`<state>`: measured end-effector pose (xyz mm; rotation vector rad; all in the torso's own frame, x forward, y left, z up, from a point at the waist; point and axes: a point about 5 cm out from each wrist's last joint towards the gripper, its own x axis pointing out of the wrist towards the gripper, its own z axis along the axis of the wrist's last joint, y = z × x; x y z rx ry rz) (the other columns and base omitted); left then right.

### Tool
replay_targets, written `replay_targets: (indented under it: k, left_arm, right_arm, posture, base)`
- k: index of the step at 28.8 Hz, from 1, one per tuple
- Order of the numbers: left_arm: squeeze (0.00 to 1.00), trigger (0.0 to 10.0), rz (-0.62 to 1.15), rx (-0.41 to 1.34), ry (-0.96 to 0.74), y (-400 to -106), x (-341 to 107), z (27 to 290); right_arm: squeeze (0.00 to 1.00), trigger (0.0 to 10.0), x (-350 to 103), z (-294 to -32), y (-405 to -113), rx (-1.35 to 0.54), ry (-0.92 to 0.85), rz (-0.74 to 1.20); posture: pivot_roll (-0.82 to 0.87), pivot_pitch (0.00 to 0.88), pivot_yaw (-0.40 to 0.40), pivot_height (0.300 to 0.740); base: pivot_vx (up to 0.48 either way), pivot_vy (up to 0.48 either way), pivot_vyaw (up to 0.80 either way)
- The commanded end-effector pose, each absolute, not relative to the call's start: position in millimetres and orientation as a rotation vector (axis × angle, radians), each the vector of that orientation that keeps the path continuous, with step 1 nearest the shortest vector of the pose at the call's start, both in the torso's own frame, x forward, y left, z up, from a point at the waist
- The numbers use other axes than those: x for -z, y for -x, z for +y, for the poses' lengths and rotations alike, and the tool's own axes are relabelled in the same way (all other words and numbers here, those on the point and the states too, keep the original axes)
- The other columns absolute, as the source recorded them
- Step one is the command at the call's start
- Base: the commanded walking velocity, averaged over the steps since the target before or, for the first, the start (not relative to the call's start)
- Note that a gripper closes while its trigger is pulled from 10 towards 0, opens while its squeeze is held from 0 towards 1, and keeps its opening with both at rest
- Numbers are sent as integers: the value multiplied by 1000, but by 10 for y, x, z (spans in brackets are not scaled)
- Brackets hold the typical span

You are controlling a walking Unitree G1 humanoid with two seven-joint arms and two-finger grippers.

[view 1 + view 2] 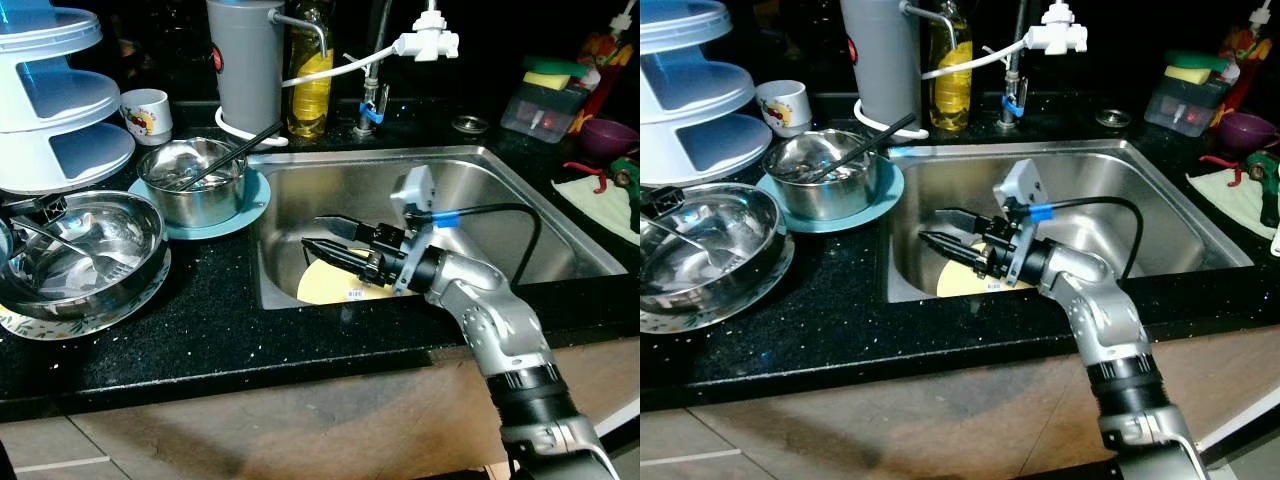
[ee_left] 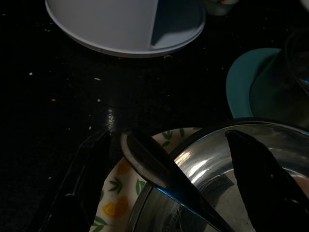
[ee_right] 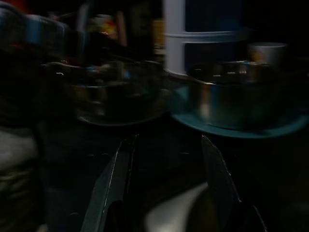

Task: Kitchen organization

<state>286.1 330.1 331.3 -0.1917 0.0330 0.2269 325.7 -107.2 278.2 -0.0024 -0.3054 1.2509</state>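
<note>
The right gripper (image 1: pixel 325 237) is held wide open, empty, over the sink (image 1: pixel 560 235), well above the yellow plate (image 1: pixel 330 284) lying on its bottom. No retrieval seems underway; the gripper points level, not down at the plate.

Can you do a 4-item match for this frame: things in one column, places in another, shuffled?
Things:
1. yellow plate
2. small steel pot
3. large steel bowl
4. white mug

Places:
A. on the leaf-patterned plate
B. inside the sink, below the right claw
C. on the teal plate
D. on the counter beside the tiered white stand

Pairs: 1-B, 2-C, 3-A, 4-D
</note>
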Motion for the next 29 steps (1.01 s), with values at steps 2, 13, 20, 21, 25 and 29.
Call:
replay_targets:
  k: [2,13,20,21,25,29]
  left_arm:
    - [0,10000,37,-245,221,-2861,-3262,3344]
    - [0,0,18,-239,237,-2903,-3266,3334]
    - [0,0,-27,-259,248,-2906,-3313,3362]
    - [0,0,-39,-263,247,-2902,-3328,3371]
    - [0,0,-79,-274,244,-2891,-3377,3389]
    - [0,0,-94,-279,242,-2886,-3395,3397]
  right_arm:
    - [0,10000,-2830,-1062,-3160,-1320,-45,-337]
    - [0,10000,-2891,-1064,-3027,-1403,-111,-343]
    - [0,10000,-2909,-1071,-2990,-1412,-122,-341]
    - [0,10000,-2913,-1071,-2987,-1412,-123,-342]
    - [0,10000,-2926,-1078,-2988,-1412,-122,-346]
    - [0,10000,-2930,-1080,-2989,-1409,-121,-347]
  posture:
    - [49,205,-39,740]
    - [50,194,-34,740]
    - [49,183,-34,740]
    - [49,183,-34,740]
    - [49,185,-36,740]
    - [50,190,-36,740]
  base:
    - [0,0,0]
    - [0,0,0]
    - [0,0,0]
    - [0,0,0]
    - [0,0,0]
    - [0,0,0]
